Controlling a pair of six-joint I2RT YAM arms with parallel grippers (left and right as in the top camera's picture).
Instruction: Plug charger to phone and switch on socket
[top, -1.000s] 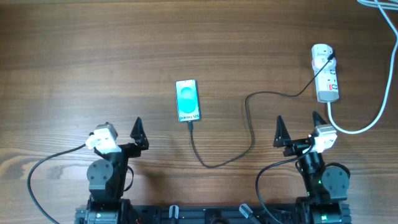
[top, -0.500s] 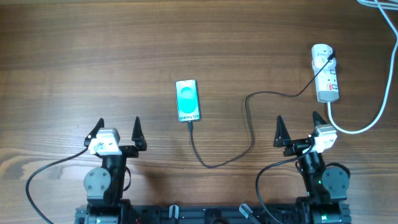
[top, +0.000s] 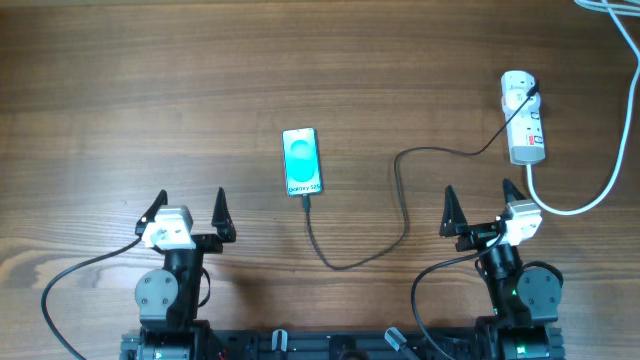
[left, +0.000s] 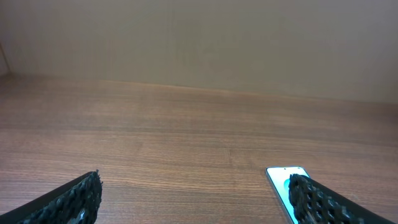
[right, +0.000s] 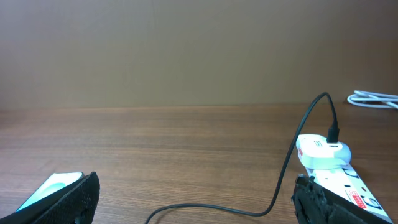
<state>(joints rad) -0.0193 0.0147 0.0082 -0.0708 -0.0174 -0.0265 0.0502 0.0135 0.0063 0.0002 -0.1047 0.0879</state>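
Observation:
The phone (top: 302, 161) lies flat mid-table, teal screen up; it also shows in the left wrist view (left: 281, 180) and the right wrist view (right: 53, 185). The black charger cable (top: 400, 215) runs from the phone's near end, where its tip (top: 306, 201) meets the phone, in a loop to the white socket strip (top: 523, 120) at far right, also in the right wrist view (right: 326, 155). My left gripper (top: 187, 207) is open and empty, near-left of the phone. My right gripper (top: 479, 202) is open and empty, nearer than the socket.
A thick white cord (top: 600, 195) curves from the socket's near end off the right edge and back across the far right corner. The table is dark wood (top: 150, 90). A plain wall stands beyond its far edge (left: 199, 43).
The left wrist turned from a tilted pose to level a second ago and has held still since. The right arm, phone, cable and socket have not moved.

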